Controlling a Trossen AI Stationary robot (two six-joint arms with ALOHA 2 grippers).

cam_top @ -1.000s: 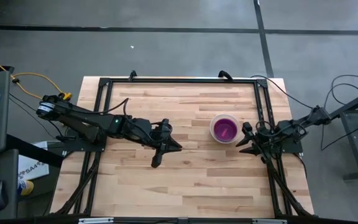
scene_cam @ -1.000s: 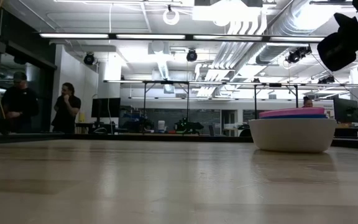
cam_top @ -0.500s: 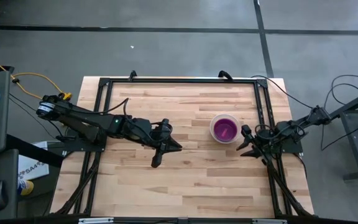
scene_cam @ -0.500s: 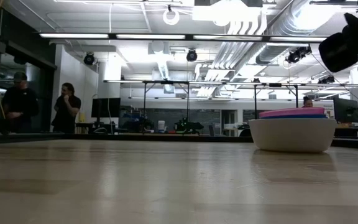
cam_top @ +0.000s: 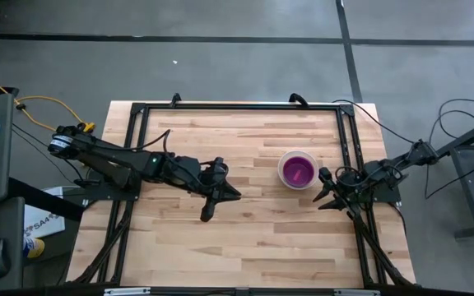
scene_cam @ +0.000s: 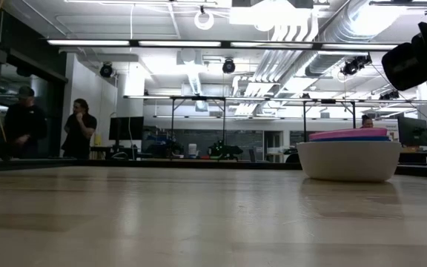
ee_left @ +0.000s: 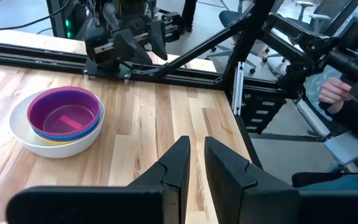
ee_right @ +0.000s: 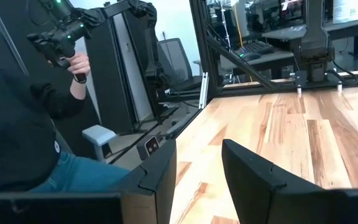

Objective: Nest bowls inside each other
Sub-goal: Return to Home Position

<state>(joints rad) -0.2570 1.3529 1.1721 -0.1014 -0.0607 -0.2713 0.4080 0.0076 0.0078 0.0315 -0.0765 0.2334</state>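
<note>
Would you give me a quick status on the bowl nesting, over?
Left gripper mid-table, right gripper near right edge, both open, empty. Bowls nested in one stack. Nothing blocking.

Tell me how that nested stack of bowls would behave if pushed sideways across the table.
The stack would probably slide as one: the coloured bowls sit deep inside the white bowl, only rims showing. Tipping seems unlikely; it looks wide and low. Thin-walled, it is likely light and may skid on the smooth wooden table.

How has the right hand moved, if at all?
Yes, slightly: the right hand drifted toward the high view's bottom edge, judged against the stacked bowls.
</note>
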